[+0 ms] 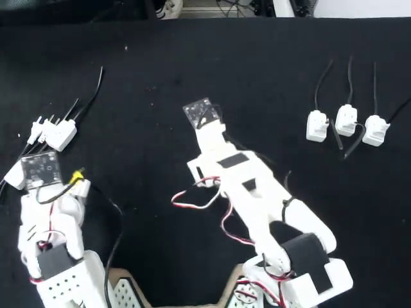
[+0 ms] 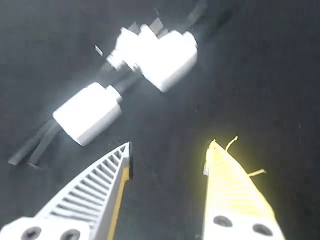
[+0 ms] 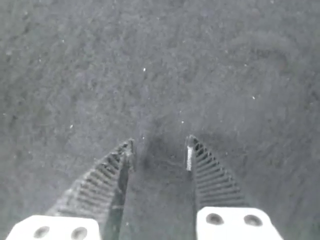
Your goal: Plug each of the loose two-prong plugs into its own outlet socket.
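Black cloth covers the worktop [image 1: 192, 58]. Near its left edge lies a huddle of white plugs [image 1: 55, 132], cords trailing. The left gripper [image 2: 169, 145] hangs just short of them, jaws spread wide, holding nothing. Mid-worktop, the right gripper [image 3: 160, 141] sits over bare cloth, jaws parted and empty. Three white sockets [image 1: 347, 120] line up near the right edge.

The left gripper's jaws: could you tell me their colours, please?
Left gripper: one white jaw, one yellow; clearest in the left wrist view.
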Controlling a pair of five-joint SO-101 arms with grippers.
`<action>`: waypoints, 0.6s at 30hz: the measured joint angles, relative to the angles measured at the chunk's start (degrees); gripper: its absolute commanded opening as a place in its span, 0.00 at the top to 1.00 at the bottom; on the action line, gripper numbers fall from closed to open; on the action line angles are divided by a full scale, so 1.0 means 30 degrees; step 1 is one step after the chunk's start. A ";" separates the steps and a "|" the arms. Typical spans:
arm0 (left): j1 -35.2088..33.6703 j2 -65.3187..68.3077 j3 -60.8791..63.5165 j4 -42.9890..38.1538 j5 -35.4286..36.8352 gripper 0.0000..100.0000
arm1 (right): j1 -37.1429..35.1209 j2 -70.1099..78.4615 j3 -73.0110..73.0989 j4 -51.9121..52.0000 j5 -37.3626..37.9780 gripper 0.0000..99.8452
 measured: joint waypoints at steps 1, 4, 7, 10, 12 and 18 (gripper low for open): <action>-0.0147 0.0000 -0.0498 0.0000 0.0000 0.76 | 0.0000 0.0000 0.0059 -0.0205 0.0059 0.86; -0.0322 0.0000 -0.2139 0.0000 0.0000 0.76 | 0.0000 0.0000 0.0059 -0.0410 0.0205 0.86; -0.0322 0.0029 -0.3516 0.0000 0.0000 0.76 | 0.0000 0.0000 0.0059 -0.0469 0.0264 0.86; -0.0352 0.0821 -0.4718 0.0000 -0.0059 0.76 | 0.0000 0.0000 0.0059 -0.0498 0.0264 0.86; -0.0557 0.2081 -0.5597 0.0000 -0.0059 0.76 | 0.0000 0.0000 0.0059 -0.0498 0.0264 0.86; -0.0938 0.7707 -0.9289 0.0117 -0.0117 0.75 | 0.0000 0.0000 0.0234 -0.0527 0.0264 0.86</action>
